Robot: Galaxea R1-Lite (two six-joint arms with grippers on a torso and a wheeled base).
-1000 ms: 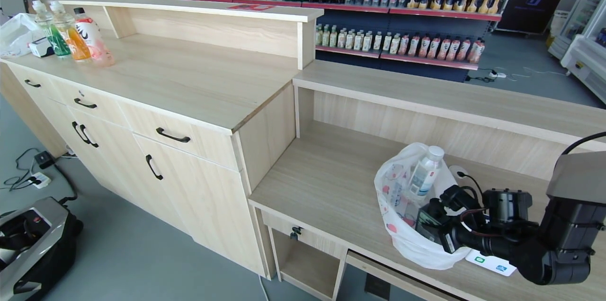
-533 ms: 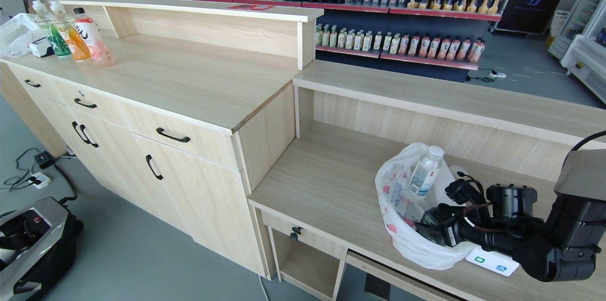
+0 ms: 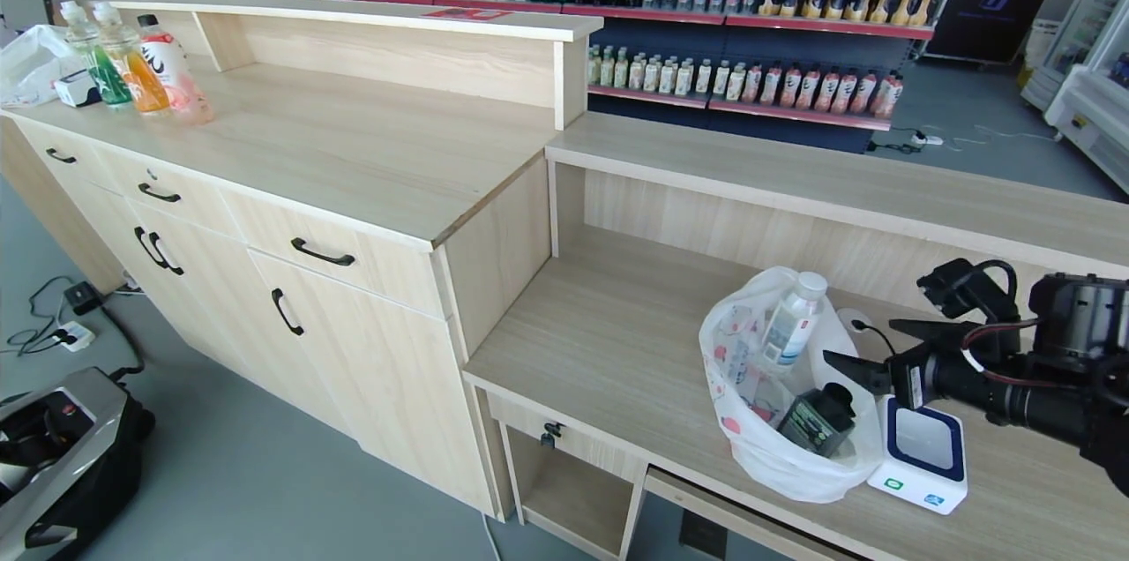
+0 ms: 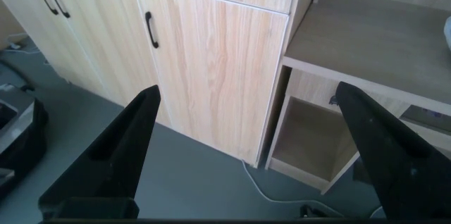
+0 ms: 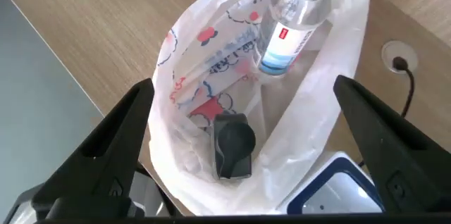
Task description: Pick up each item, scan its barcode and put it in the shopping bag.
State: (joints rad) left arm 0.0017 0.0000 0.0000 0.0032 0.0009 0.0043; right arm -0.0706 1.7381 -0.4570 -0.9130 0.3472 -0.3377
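The white shopping bag point(image 3: 750, 446) stands on the low counter at the right. Inside it a clear water bottle point(image 3: 792, 318) leans upright and a dark bottle with a black cap point(image 3: 818, 418) lies near the bottom. My right gripper point(image 3: 860, 340) hovers open and empty just right of the bag's rim, above the bag point(image 5: 190, 76) and the dark bottle point(image 5: 232, 146). A white and blue barcode scanner point(image 3: 922, 455) sits beside the bag. Three drink bottles point(image 3: 132, 58) stand on the high counter at the far left. My left gripper point(image 4: 246, 90) hangs open above the floor before a cabinet door.
The high counter point(image 3: 353, 146) has drawers and doors below. A raised ledge point(image 3: 794, 177) runs behind the low counter. A cable grommet point(image 3: 851, 320) sits behind the bag. A white bag point(image 3: 26, 63) and a small box point(image 3: 75, 89) lie beside the three bottles.
My right gripper let go of the dark bottle inside the bag, opened, then drew back up and to the right. The scanner is now uncovered.
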